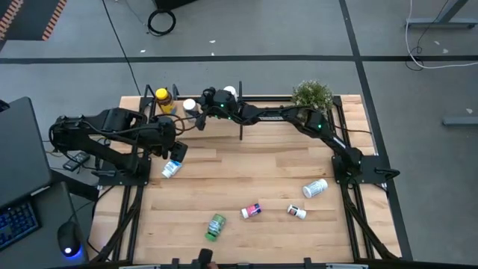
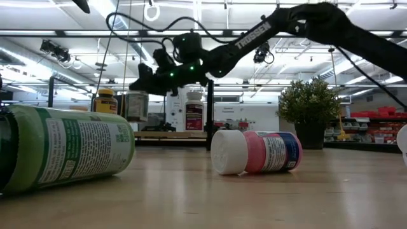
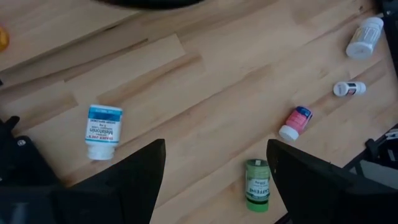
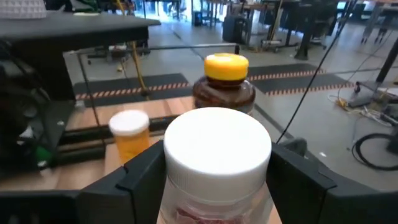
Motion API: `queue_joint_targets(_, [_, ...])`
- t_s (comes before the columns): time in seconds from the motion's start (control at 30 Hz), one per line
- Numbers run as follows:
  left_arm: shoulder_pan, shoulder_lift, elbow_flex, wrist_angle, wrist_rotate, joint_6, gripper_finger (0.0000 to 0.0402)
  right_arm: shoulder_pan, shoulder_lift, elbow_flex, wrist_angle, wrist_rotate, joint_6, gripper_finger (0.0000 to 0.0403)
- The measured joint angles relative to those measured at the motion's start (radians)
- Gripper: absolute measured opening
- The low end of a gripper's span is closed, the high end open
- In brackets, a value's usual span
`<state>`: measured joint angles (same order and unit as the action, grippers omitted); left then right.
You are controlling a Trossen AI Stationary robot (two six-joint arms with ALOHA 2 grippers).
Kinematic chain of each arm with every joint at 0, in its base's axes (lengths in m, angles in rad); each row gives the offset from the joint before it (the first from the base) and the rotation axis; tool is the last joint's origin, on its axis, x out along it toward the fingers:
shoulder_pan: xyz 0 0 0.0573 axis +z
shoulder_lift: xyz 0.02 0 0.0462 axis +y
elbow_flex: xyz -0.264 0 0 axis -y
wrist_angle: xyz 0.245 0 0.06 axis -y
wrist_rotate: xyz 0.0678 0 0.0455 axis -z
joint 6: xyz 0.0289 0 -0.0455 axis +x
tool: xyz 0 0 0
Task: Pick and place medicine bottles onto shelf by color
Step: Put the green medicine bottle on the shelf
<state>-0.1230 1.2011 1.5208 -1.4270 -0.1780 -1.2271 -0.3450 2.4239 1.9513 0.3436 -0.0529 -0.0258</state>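
My right gripper (image 1: 198, 112) reaches over the shelf (image 1: 224, 131) at the table's far left and is shut on a white-capped medicine bottle (image 4: 217, 146). Just beyond it stand an amber yellow-capped bottle (image 4: 225, 84) and a small orange white-capped one (image 4: 130, 134). A white bottle with a magenta label (image 2: 194, 114) stands on the shelf too. My left gripper (image 3: 214, 165) is open and hovers above a blue-labelled bottle (image 3: 104, 130) that lies on its side on the table. A green (image 1: 215, 226), a pink (image 1: 252, 211) and two white bottles (image 1: 297, 212), (image 1: 315, 187) lie near the front. My right gripper pinches the white-capped bottle between its two fingers (image 4: 146, 180), just below the cap (image 4: 186, 186). The fingers come roughly level from the table's right side. The bottle stands upright in the hold; whether its base rests on the shelf board does not show.
A potted plant (image 1: 311, 95) stands at the shelf's right end. A black upright post (image 1: 240, 119) rises mid-shelf beside my right arm. In the low view the green bottle (image 2: 63, 156) and the pink one (image 2: 254, 152) lie close to the camera. Bare planks lie mid-table.
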Motion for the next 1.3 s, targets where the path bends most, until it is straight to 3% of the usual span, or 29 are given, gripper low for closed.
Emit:
queue_joint_targets(0.33, [0.0, 0.0, 0.0, 0.013, 0.0, -0.021, 0.0286, -0.011, 0.029, 0.118, -0.061, 0.018, -0.001, 0.0245])
queue_joint_targets(0.7, [0.001, 0.0, 0.0, 0.021, -0.001, -0.02, 0.0286, 0.031, 0.045, 0.129, -0.067, 0.185, 0.009, 0.0246])
queue_joint_targets(1.2, [0.001, 0.003, 0.0, 0.025, -0.001, -0.026, 0.0286, 0.046, 0.047, 0.128, -0.119, 0.366, 0.191, 0.0246])
queue_joint_targets(1.3, [0.001, 0.003, 0.0, 0.025, -0.002, -0.027, 0.0286, 0.051, 0.067, 0.131, -0.061, 0.376, 0.207, 0.0246])
